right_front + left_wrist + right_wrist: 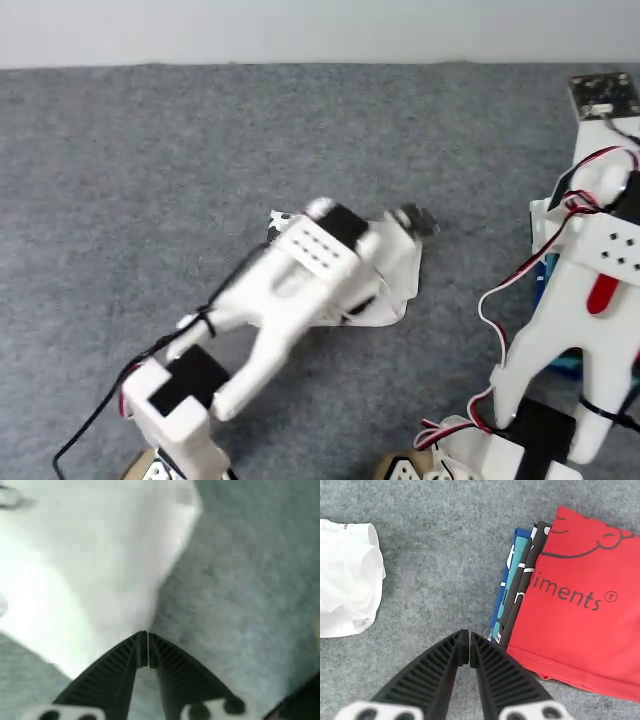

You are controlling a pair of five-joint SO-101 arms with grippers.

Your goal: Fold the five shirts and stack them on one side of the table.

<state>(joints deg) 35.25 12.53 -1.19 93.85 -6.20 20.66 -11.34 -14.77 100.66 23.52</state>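
A white shirt (402, 272) lies crumpled mid-table under my left arm, and its edge (100, 570) runs right up to my left gripper (143, 636). That gripper's fingers are shut, and the cloth's corner appears pinched at their tips. At the right side a stack of folded shirts (580, 595) has a red one on top, with black, teal and blue ones (512, 580) under it. My right gripper (469, 639) hangs shut and empty over bare carpet just beside the stack. The white shirt (347, 580) lies farther off on its other side.
Grey carpet (150, 180) covers the whole table, with a pale wall along the far edge. My right arm (590, 300) stands over the stack, whose blue edge (543, 275) peeks out beside it. Cables trail from both arm bases at the near edge.
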